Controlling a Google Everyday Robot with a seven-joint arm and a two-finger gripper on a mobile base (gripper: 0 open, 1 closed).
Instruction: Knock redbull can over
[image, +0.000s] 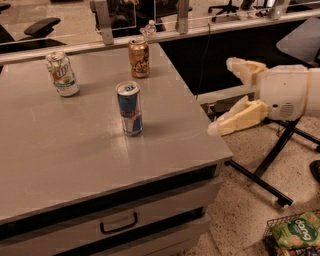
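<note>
The redbull can stands upright near the middle of the grey table; it is slim, blue and silver with a red logo. My gripper is to the right of the can, level with the table's right edge and just off it. Its two cream fingers are spread wide apart with nothing between them. The gripper is well clear of the can.
A green-and-white soda can stands at the back left and a golden-brown can at the back. A black metal stand is on the floor to the right. A wire basket with a green bag sits at the bottom right.
</note>
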